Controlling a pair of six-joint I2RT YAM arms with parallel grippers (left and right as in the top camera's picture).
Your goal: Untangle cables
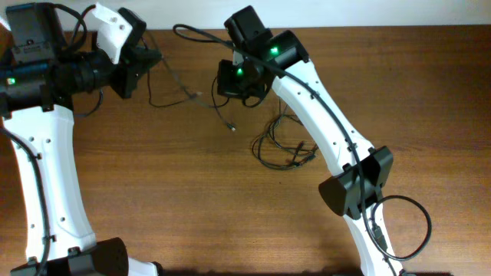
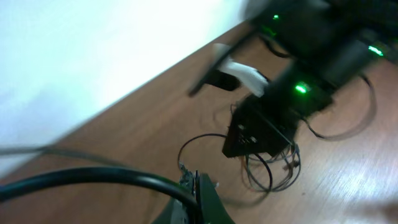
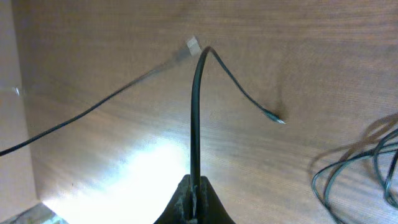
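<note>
A loose pile of thin black cables [image 1: 280, 147] lies mid-table, also seen in the left wrist view [image 2: 267, 169] and at the right edge of the right wrist view [image 3: 367, 163]. One thin cable [image 1: 180, 98] runs between my two grippers at the back. My left gripper [image 1: 148, 67] is shut on a black cable [image 2: 93, 177] above the table's back left. My right gripper [image 1: 230, 93] is shut on a cable [image 3: 196, 112] that rises from the jaws, bends, and ends in a small plug [image 3: 278, 121], which also shows in the overhead view [image 1: 232, 126].
A second thin cord [image 3: 93, 109] with a pale plug [image 3: 192, 43] runs off to the left across the wood. The white wall borders the table's back edge [image 1: 345, 24]. The right arm's own thick cable loops at the front right [image 1: 403, 226].
</note>
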